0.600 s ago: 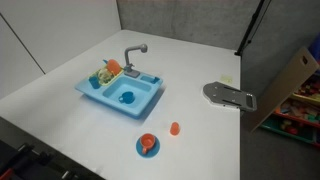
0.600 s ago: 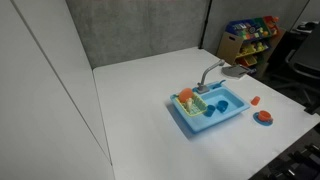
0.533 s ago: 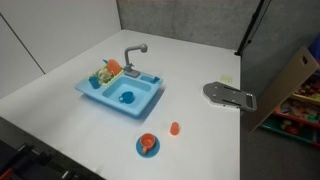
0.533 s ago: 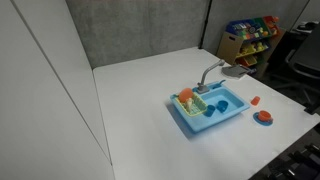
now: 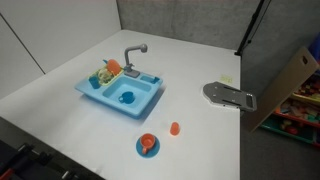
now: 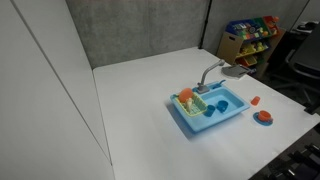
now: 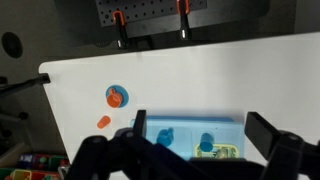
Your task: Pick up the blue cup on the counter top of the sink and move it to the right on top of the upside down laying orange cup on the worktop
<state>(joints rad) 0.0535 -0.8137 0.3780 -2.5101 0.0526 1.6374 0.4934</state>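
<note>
- Presently the gripper (image 7: 200, 130) hangs high over the sink (image 7: 225, 125), its fingers (image 7: 268, 135) wide apart and holding nothing.
- Blue cup (image 5: 96, 85): it stands on the left part of the sink's top, just beside the rack (image 5: 105, 72). It is apart from the wider dish (image 5: 126, 97) in the basin.
- Orange cup (image 5: 175, 128): it sits on the counter (image 5: 60, 60), right of and nearer than the sink and close to the disc (image 5: 147, 145). It is too small to tell which way up it lies.
- Handling (judged): the blue cup is probably very light, stiff and smooth-walled.
  - A gentle pinch across the rim from above looks the soundest hold, since a hard squeeze could pop it out sideways.
  - The orange cup is a small, light base and could be knocked over easily when the blue cup is set on it.
- Views compared:
  - Only the wrist view shows the gripper; no arm appears in either exterior view.
  - The wrist view blurs two blue shapes in the sink, so cup and dish are hard to tell apart there.
  - Both exterior views separate the blue cup (image 6: 211, 108) from the dish and show the faucet (image 6: 210, 72) upright at the sink's far edge.
</note>
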